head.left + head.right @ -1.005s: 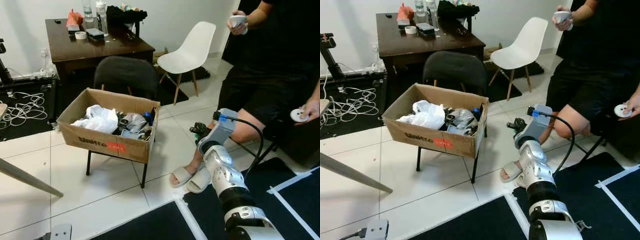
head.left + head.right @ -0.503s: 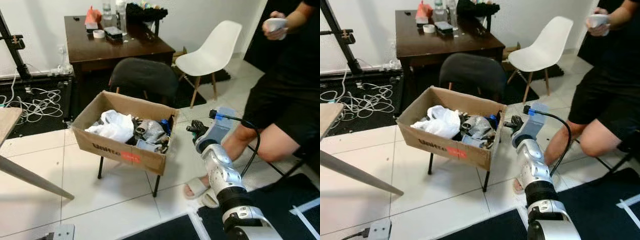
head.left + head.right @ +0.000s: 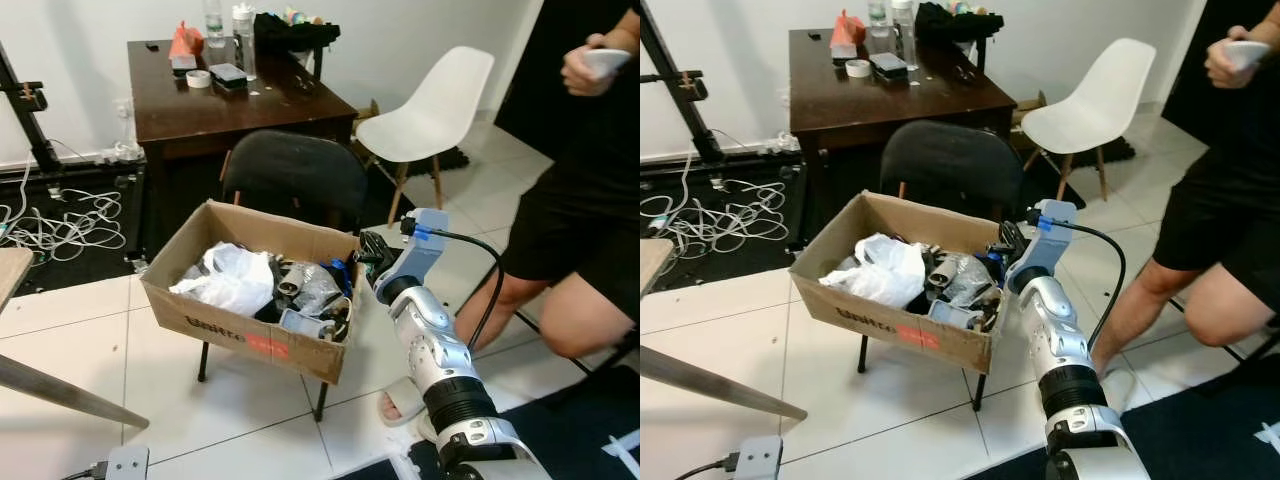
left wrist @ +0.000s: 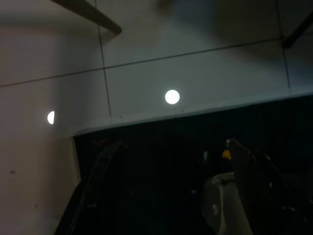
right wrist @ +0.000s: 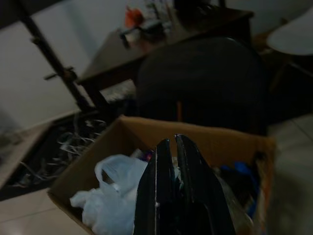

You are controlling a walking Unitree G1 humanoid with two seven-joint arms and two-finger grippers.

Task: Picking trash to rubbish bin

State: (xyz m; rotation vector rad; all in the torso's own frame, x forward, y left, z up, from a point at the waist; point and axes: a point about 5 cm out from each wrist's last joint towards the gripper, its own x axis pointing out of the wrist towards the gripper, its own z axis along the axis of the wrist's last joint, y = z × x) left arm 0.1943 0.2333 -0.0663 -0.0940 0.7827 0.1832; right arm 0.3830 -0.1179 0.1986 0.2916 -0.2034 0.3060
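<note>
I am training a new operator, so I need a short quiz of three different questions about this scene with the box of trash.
1. True or false: the cardboard box stands on the floor tiles.
2. Which item in the box lies nearest its left end? A) white plastic bag B) blue item C) silver can
3. Fill in: the right gripper has its fingers ____ and is at the box's ____ end.

Key
1. False: it sits raised on the black chair.
2. A.
3. Shut; right.
</note>
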